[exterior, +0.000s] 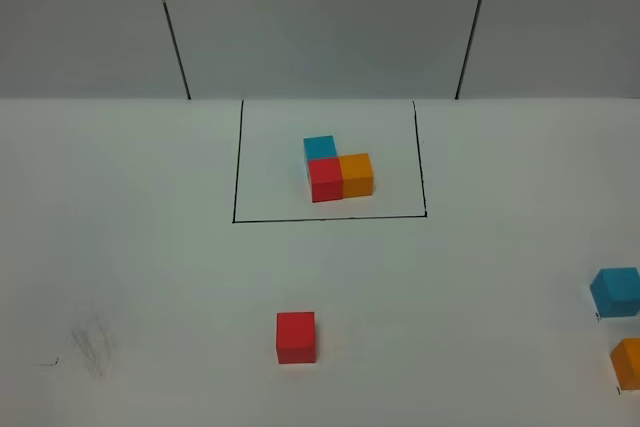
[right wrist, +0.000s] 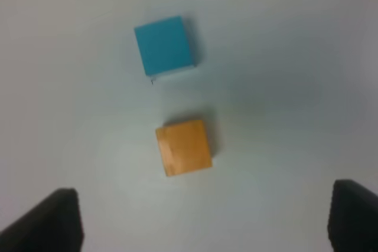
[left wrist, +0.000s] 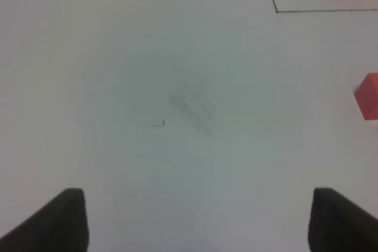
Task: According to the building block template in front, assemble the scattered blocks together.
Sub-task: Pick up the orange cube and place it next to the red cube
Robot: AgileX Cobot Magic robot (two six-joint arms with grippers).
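White table (exterior: 150, 277), with a grey smudge (exterior: 95, 350) on it. A thin black outline (exterior: 238, 162) frames the light blue, red and orange template (exterior: 338, 175). Loose: red cube (exterior: 296, 336), light blue cube (exterior: 615, 292), orange cube (exterior: 628, 363).

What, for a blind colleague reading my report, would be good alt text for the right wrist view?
A light blue cube and an orange cube lie apart on a white table, seen from above. The right hand, open and holding nothing, shows only its dark fingertips at the picture's edge.
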